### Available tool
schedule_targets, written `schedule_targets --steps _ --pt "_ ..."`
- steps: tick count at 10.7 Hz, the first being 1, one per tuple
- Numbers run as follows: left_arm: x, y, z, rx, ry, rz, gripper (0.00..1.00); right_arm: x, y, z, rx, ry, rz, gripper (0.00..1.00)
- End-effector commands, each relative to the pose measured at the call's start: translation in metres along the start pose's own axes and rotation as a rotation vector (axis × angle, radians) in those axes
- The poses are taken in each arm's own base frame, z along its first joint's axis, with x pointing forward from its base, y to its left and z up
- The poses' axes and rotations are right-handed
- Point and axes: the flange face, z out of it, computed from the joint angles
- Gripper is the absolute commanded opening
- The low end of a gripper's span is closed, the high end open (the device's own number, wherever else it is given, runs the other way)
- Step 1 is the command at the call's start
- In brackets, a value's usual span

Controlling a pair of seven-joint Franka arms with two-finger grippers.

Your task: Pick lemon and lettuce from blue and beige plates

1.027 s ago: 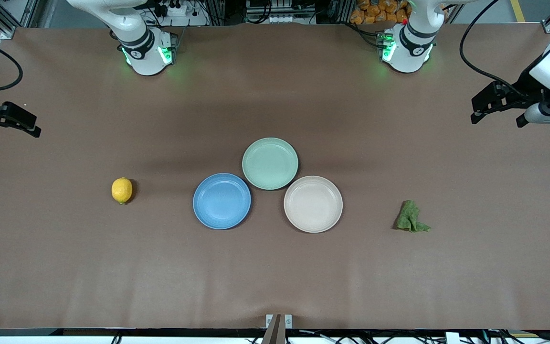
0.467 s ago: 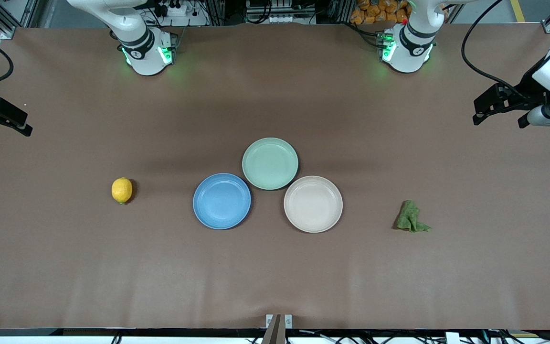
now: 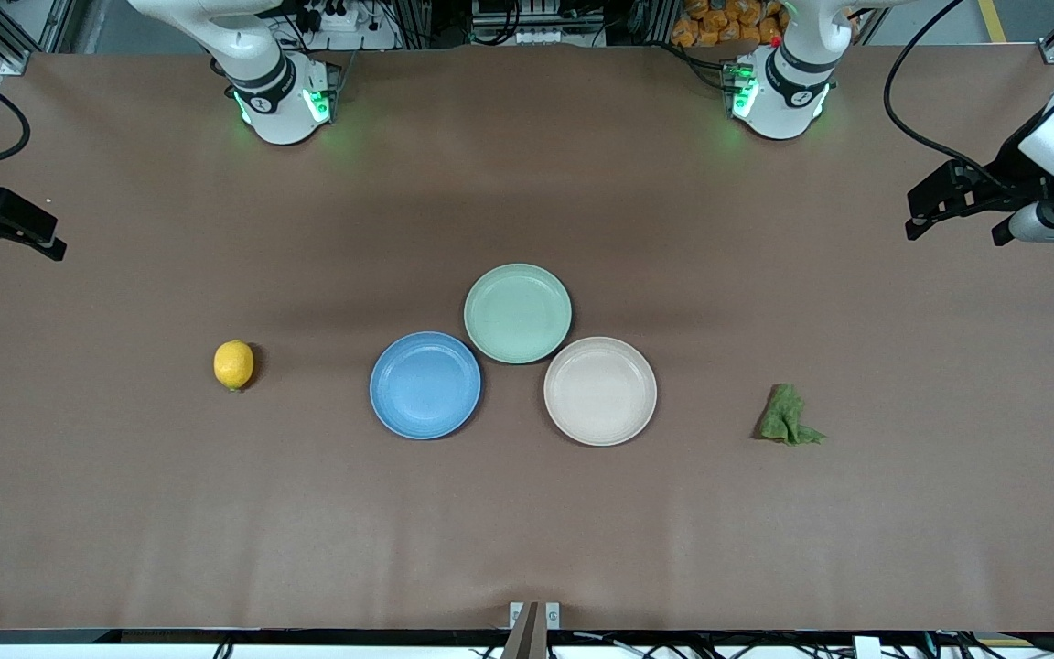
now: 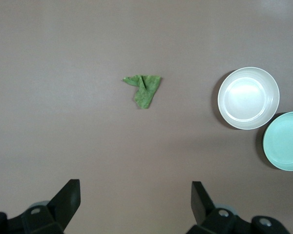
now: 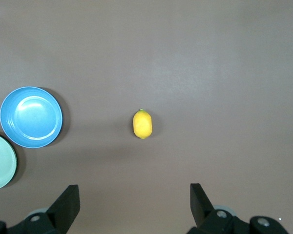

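Observation:
The lemon (image 3: 233, 364) lies on the bare table, beside the blue plate (image 3: 425, 385) toward the right arm's end. The lettuce (image 3: 789, 416) lies on the bare table, beside the beige plate (image 3: 600, 391) toward the left arm's end. Both plates hold nothing. My right gripper (image 3: 10, 247) is open and empty, high over the table's right-arm end; its wrist view shows the lemon (image 5: 142, 124) and blue plate (image 5: 31, 117) well apart from the gripper (image 5: 134, 195). My left gripper (image 3: 954, 231) is open and empty over the left-arm end; its wrist view shows the lettuce (image 4: 144, 89) and beige plate (image 4: 248, 98) apart from the gripper (image 4: 135, 195).
A pale mint-green plate (image 3: 518, 313) holds nothing and touches the blue and beige plates, farther from the front camera than both. It also shows in the left wrist view (image 4: 284, 141) and in the right wrist view (image 5: 0, 162). Brown table surface lies all round.
Both grippers drew slightly outward toward their table ends, then stayed nearly still. The lemon, lettuce and plates have not moved.

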Motion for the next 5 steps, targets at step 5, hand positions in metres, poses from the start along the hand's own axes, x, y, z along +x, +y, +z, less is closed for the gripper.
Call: schedule_targets --steps 5 --pt "-0.0003 -0.0024 -0.0024 0.009 -0.006 0.017 1.00 -0.0017 -0.0017 0.0010 -0.005 -0.025 0.005 1.00"
